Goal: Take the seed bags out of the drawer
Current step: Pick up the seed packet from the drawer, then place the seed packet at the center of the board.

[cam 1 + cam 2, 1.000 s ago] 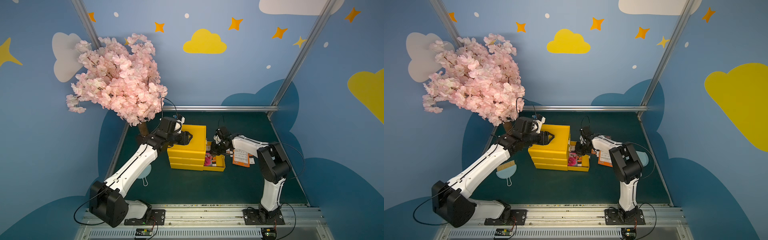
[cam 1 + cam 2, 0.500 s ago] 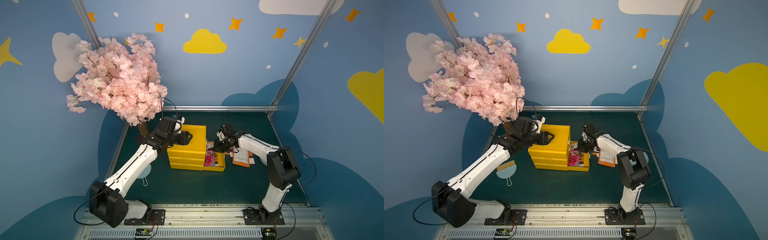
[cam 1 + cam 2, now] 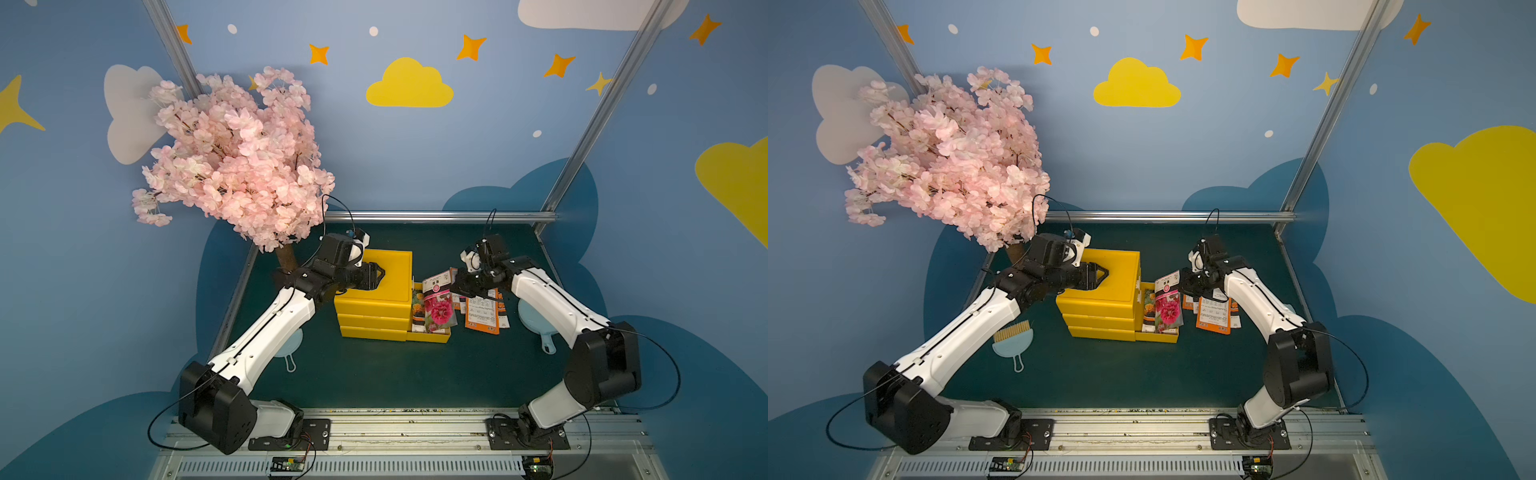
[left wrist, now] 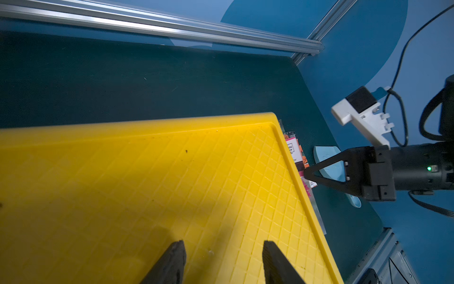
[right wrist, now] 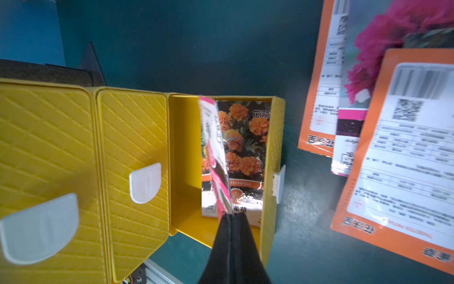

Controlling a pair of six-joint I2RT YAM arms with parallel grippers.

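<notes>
Right gripper (image 5: 231, 217): pinched shut on glossy magenta-flower seed packet (image 3: 438, 309), tilted over open yellow plastic drawer (image 5: 272, 147). Orange-flower packet (image 5: 245, 137) inside, partly hidden. Left gripper (image 4: 223, 243): half-open, empty.

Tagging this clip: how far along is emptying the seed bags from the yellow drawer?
Done: yellow plastic drawer is pulled open; several orange-bordered packets already lie on the green mat beside it. In hand: right gripper is shut on the glossy magenta-flower packet, tilted up, not yet clear of the drawer. Remaining: glossy orange-flower packet lies flat inside. The left gripper is open above the yellow cabinet top.
</notes>
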